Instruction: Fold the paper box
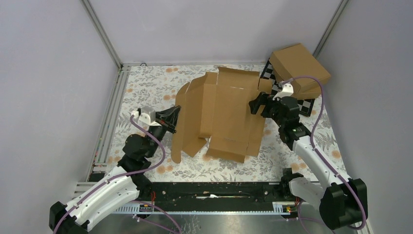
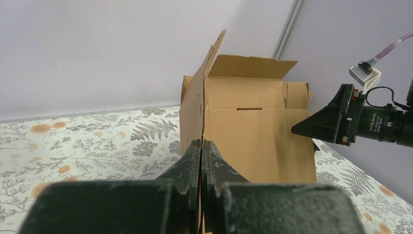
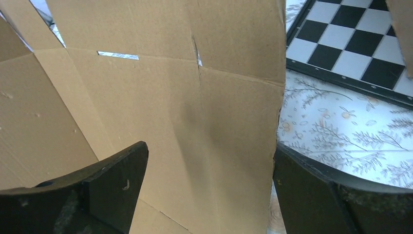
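Observation:
The paper box (image 1: pixel 229 114) is a brown cardboard blank held upright, half-folded, over the floral table, with its left and back flaps raised. My left gripper (image 1: pixel 174 117) is shut on the edge of the raised left flap. In the left wrist view the flap's edge runs between the closed fingers (image 2: pixel 201 151), with the box (image 2: pixel 253 141) beyond them. My right gripper (image 1: pixel 255 105) is open at the blank's right side. In the right wrist view its fingers (image 3: pixel 117 170) straddle the right flap (image 3: pixel 204 112), and the right finger is at the flap's edge.
A ready-made cardboard box (image 1: pixel 299 68) sits at the back right on a checkerboard (image 1: pixel 307 105), which also shows in the right wrist view (image 3: pixel 350 39). A metal rail (image 1: pixel 109 126) runs along the table's left side. Grey walls enclose the table.

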`<state>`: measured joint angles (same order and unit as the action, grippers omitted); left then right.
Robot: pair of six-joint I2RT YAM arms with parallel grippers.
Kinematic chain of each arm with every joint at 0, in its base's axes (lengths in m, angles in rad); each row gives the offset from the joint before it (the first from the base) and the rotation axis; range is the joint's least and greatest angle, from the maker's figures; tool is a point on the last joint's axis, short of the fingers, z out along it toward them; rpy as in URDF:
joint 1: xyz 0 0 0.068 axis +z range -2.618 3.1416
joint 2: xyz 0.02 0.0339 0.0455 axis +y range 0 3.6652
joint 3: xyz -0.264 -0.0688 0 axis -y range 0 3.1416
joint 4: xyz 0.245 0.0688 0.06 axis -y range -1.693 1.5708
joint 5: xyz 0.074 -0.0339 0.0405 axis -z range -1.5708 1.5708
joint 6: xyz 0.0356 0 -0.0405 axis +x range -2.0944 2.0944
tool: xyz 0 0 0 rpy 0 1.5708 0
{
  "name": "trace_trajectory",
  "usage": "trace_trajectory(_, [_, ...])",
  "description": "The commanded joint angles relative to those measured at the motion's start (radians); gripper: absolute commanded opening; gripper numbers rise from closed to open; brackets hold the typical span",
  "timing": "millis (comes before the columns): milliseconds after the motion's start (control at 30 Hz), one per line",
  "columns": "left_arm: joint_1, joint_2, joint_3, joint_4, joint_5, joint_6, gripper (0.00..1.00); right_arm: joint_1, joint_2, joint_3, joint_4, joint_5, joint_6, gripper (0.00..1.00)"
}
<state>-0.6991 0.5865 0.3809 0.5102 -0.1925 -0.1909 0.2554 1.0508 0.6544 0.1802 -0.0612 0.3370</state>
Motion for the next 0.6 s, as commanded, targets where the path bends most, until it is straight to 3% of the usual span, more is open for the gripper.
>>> trace_trajectory(0, [-0.013,0.003,-0.002,-0.004,-0.005,0.020,0.00,0.007,-0.085,0.002,-0.092,0.105,0.028,1.00])
trace_trajectory(233, [-0.026,0.010,0.003,-0.011,-0.008,0.030,0.00,0.007,-0.104,0.001,-0.159,0.181,0.052,1.00])
trace_trajectory(567, [-0.034,-0.028,-0.022,0.007,-0.012,0.045,0.00,-0.061,-0.061,0.023,-0.165,0.095,0.080,0.99])
